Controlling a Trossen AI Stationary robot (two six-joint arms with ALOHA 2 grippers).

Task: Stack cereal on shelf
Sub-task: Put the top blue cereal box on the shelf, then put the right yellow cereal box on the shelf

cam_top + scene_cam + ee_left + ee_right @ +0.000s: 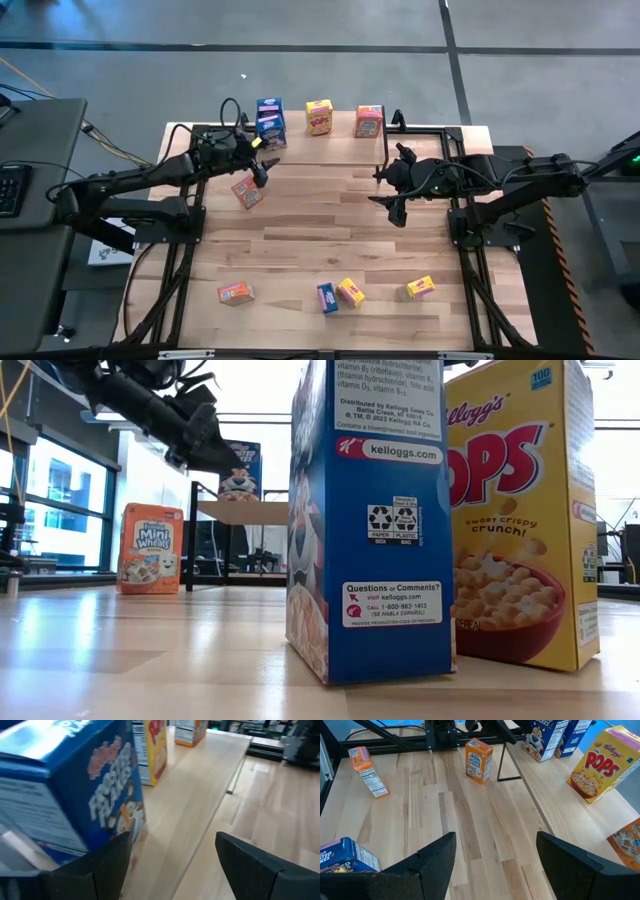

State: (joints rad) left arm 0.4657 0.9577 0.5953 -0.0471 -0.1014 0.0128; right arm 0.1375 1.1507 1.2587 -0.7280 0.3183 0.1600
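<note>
The shelf (430,140) stands along the table's far edge. On it rest two blue cereal boxes (271,122), a yellow one (319,117) and an orange one (368,121). An orange box (246,190) stands upright on the table in front of the shelf. My left gripper (262,172) hovers open at the shelf's front edge with nothing between its fingers; a blue box (75,785) is close beside one finger. My right gripper (395,197) hangs open over the table's middle right (495,847). My left gripper has one finger (117,852) right at the lower front corner (135,832) of the blue box, which stands on the shelf. I cannot tell whether the finger touches the box. Nothing lies between the two fingers.
Near the table's front edge lie an orange box (235,293), a blue one (327,297) and two yellow ones (350,292) (420,288). Bare planks (330,230) lie between these and the shelf. The arms' black frames (470,240) run along both table sides.
</note>
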